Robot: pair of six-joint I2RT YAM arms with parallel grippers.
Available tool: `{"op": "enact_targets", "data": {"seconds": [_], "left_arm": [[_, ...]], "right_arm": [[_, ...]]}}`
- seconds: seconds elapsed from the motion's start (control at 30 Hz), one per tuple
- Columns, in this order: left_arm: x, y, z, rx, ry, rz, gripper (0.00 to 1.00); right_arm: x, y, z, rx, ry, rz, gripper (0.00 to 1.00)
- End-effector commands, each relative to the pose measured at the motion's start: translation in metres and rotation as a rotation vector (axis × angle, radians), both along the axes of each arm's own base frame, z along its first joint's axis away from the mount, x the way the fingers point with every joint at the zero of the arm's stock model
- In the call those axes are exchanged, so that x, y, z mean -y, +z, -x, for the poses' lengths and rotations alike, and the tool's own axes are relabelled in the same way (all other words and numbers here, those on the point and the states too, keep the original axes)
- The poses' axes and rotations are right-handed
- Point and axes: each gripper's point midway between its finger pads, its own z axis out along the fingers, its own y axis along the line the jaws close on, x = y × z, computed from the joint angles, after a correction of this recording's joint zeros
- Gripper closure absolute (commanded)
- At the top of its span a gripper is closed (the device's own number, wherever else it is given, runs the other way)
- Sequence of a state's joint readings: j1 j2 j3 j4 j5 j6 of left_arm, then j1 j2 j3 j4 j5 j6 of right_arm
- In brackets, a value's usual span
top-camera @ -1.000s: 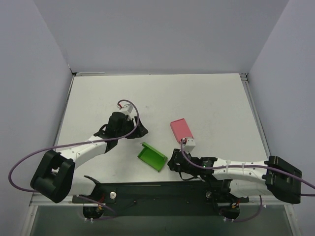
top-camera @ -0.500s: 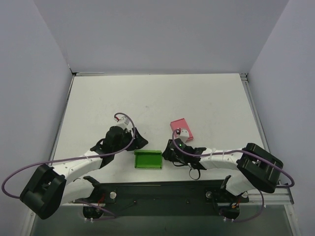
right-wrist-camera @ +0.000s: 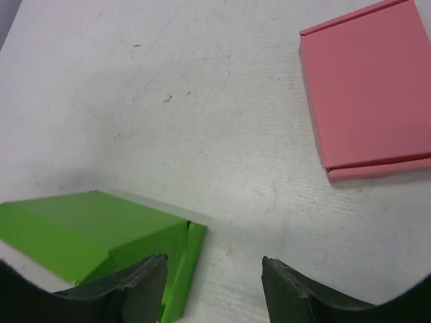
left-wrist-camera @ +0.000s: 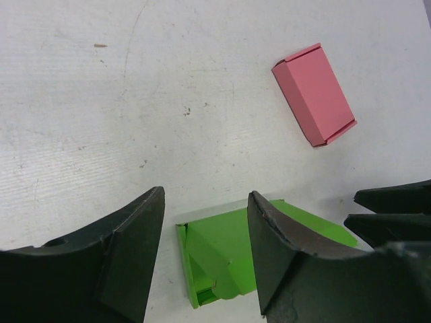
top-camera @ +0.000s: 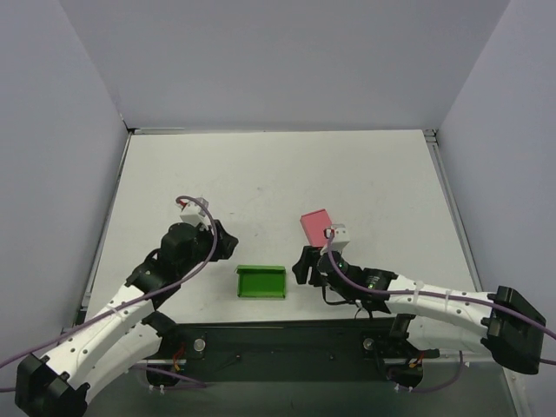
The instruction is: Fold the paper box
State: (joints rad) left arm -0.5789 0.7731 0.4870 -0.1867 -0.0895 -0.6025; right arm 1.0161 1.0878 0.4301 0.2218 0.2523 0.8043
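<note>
CHANGE: right jaws just spread and let go of the paper box (top-camera: 261, 282); left jaws stay spread, drawn back | BOX: loose on the desk (top-camera: 278, 174) between the 2 arms, now squared up, folding likely unfinished | VIEWS: left wrist shows an inner flap that the top view hides

The right gripper (right-wrist-camera: 212, 272) stands with its two dark fingers (right-wrist-camera: 128, 293) apart, bare white table (right-wrist-camera: 202, 101) and an end of the green box showing in the gap. The green paper box (right-wrist-camera: 87, 229) lies ahead and off to the left of the gripper, its near end flap slipping behind the fingertip on that side. The pink box (right-wrist-camera: 367, 87) lies flat farther ahead to the right, well apart from the green one.
</note>
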Motion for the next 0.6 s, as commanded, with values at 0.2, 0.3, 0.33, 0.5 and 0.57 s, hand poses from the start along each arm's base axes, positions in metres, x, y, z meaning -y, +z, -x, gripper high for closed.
{"op": "enact_targets", "data": {"seconds": [0.2, 0.3, 0.33, 0.5, 0.57], "left_arm": [[0.002, 0.035, 0.034, 0.099, -0.132, -0.057, 0.41], [0.009, 0.031, 0.045, 0.115, -0.183, -0.016, 0.4], [0.011, 0.027, 0.048, 0.102, -0.192, -0.005, 0.4], [0.015, 0.001, 0.057, 0.022, -0.2, -0.026, 0.4], [0.014, -0.002, 0.058, 0.036, -0.207, -0.058, 0.39]], "right_arm": [[-0.004, 0.065, 0.007, 0.202, 0.017, 0.096, 0.43], [-0.013, 0.063, 0.005, 0.195, 0.037, 0.118, 0.44], [-0.018, 0.07, 0.003, 0.196, 0.036, 0.112, 0.44], [-0.041, 0.072, 0.004, 0.178, 0.079, 0.121, 0.46], [-0.05, 0.075, 0.006, 0.181, 0.097, 0.109, 0.47]]}}
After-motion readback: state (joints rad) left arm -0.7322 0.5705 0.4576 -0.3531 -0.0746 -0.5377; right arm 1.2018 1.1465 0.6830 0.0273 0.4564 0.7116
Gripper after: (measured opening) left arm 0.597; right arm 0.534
